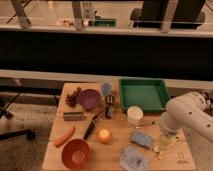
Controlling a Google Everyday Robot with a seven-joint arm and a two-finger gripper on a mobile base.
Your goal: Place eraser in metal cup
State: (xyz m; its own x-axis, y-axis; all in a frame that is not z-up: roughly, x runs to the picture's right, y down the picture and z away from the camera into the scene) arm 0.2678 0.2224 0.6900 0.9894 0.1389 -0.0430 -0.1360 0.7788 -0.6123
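**Current state**

- The claw (164, 136) hangs at the end of the white arm (192, 117), low over the right part of the desk (55, 150). It is open and holds nothing.
- The eraser (141, 139) lies flat on the desk just to the left of the claw, free of it. The white cup (135, 115) stands near it towards the back, and the pale grey-blue cloth (134, 159) lies just in front.
- The metal cup (106, 90) stands upright at the back of the desk, just right of the purple bowl (89, 99) and left of the green tray (143, 94). It is well apart from the eraser.
- A yellow item (166, 146) lies under the claw; its kind cannot be told.

**Handling of the eraser (judgement)**

- Expect a light, firm block with slight give. Its rubbery surface should resist slipping between the fingers.
- It is not fragile, so moderate closing force is enough.
- Because it lies flat, approach from above and take hold across the narrow width, at mid-length.
- Keep the fingers clear of the cloth so that no fabric is pinched with the block.

**Placement note (judgement)**

- The metal cup is narrow and probably light, so a sideways knock may tip it.
- Bring the eraser directly over the mouth of the cup before release.
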